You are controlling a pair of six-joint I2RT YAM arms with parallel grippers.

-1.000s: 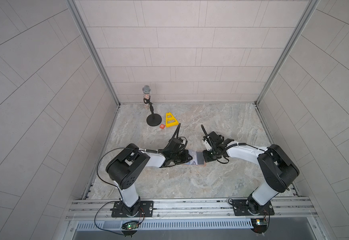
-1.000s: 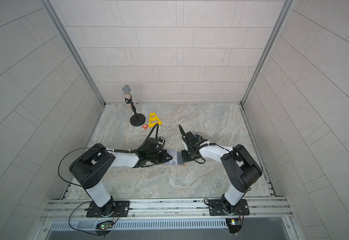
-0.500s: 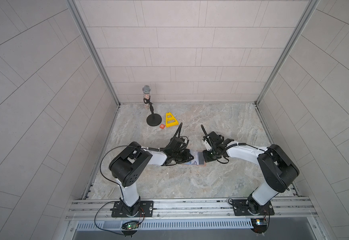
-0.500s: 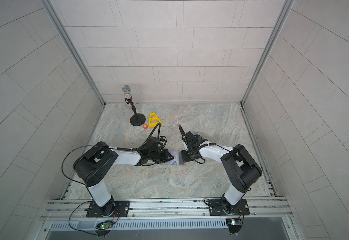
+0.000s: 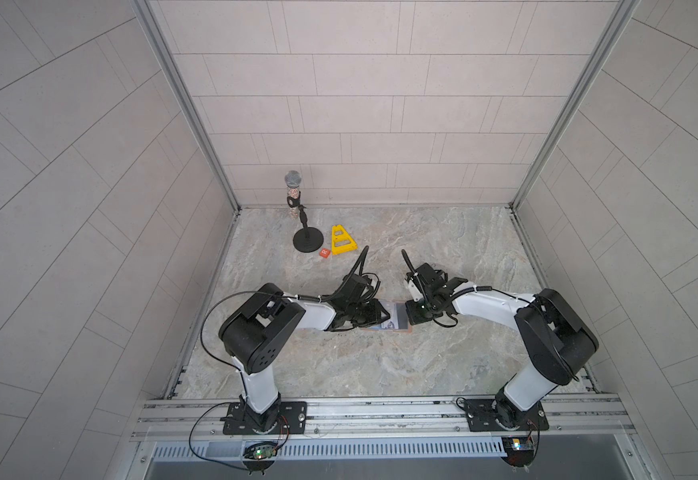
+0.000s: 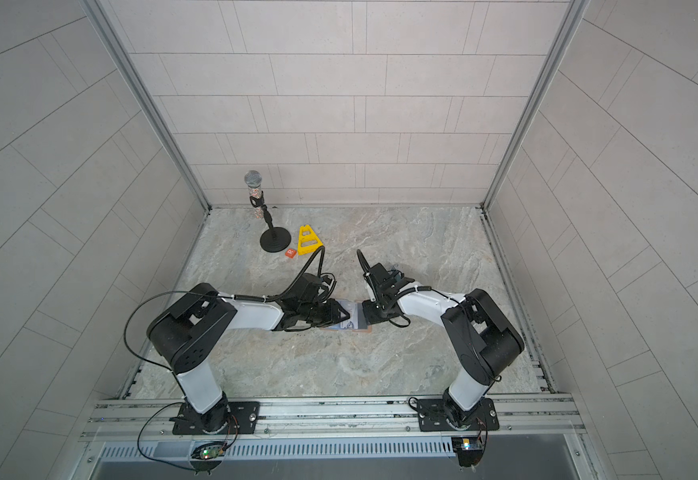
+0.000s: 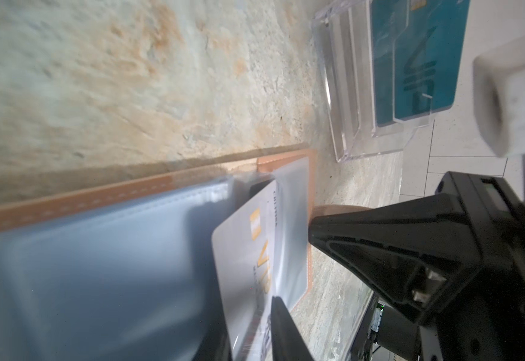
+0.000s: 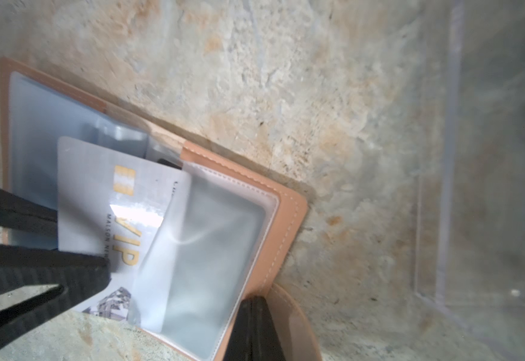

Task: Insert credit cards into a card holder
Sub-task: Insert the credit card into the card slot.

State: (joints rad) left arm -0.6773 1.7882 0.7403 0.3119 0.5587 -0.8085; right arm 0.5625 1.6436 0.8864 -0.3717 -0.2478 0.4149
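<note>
The tan card holder [image 5: 402,329] lies open on the table between both grippers, clear sleeves up. A pale credit card [image 7: 245,250] marked VIP sits slanted, one corner inside the sleeve [image 8: 211,250]. My left gripper [image 7: 248,312] straddles the card's outer end with its fingers [image 8: 77,275] slightly parted, so it is open. My right gripper [image 8: 252,303] is shut, tips pressed on the holder's edge [image 8: 286,212] beside the curved strap tab [image 8: 295,315]. Both grippers, left [image 5: 380,318] and right [image 5: 410,318], face each other over the holder.
A clear plastic stand [image 7: 380,78] with teal cards [image 7: 423,62] stands just behind the holder, close to the right wrist. At the back left are a microphone on a round base [image 5: 306,237], a yellow triangular frame [image 5: 341,241] and a small orange tile [image 5: 325,252].
The left arm's shoulder and elbow have shifted slightly to the right. Both grippers stay at the holder, and the right arm has not moved.
</note>
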